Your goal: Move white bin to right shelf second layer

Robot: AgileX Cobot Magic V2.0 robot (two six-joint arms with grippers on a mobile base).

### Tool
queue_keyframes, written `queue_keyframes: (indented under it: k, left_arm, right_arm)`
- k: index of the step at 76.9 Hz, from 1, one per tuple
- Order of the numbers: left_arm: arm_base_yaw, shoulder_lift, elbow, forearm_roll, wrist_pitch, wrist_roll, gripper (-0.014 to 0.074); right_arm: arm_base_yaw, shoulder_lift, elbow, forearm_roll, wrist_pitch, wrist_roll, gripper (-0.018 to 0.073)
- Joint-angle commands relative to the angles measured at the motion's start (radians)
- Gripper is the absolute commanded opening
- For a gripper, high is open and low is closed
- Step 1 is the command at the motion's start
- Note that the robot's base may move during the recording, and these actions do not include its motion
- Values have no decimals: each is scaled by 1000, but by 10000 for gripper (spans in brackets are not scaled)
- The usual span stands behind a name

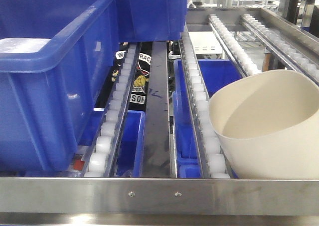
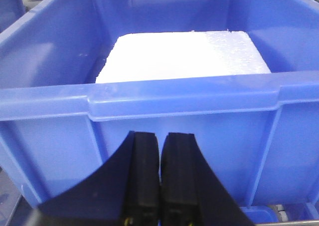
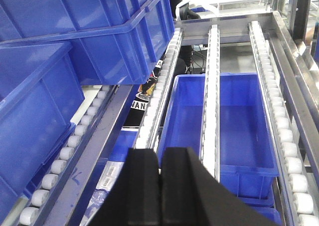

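The left gripper (image 2: 159, 178) has its two black, matte, flat-faced fingers pressed together with nothing between them. Just ahead of it stands the smooth, glossy wall of a blue crate (image 2: 164, 126) with a thick rolled rim and moulded ribs; inside lies a white foam block (image 2: 182, 56) with a grainy, pebbled surface. The right gripper (image 3: 159, 186) is likewise closed, its black pads meeting on nothing, and it hangs above the roller rails (image 3: 212, 96), which are long steel channels lined with small white cylindrical rollers. Below those rails sits an open blue rectangular crate (image 3: 239, 121) on a lower level, and to the left large blue crates (image 3: 94, 31) rest on the rails.

In the front view the white bin (image 1: 271, 131) lies at the right of the rack level (image 1: 159, 196), tilted so that its rounded-square mouth faces the camera and to the left. Its cream plastic is smooth and plain, with walls tapering to a rounded base. It sits on the rollers just behind the flat brushed-steel front bar. A big blue crate (image 1: 50, 76) fills the left side, and a dark flat strip (image 1: 158, 116) runs down the middle between the rails.
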Motion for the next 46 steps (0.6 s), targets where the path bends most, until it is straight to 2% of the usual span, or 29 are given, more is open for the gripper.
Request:
queue_keyframes:
  k: [1,36,46]
  left_arm:
    - [-6,-14,37,0,-85,-3,85]
    - [-6,-14,37,0,-85,-3,85]
    - [-6,-14,37,0,-85,-3,85]
  right_arm:
    - [1,2,-28,-1,-97,-6,55]
    - [1,2,-28,-1,-97,-6,55]
    - [1,2,-28,-1,-59,-6,55]
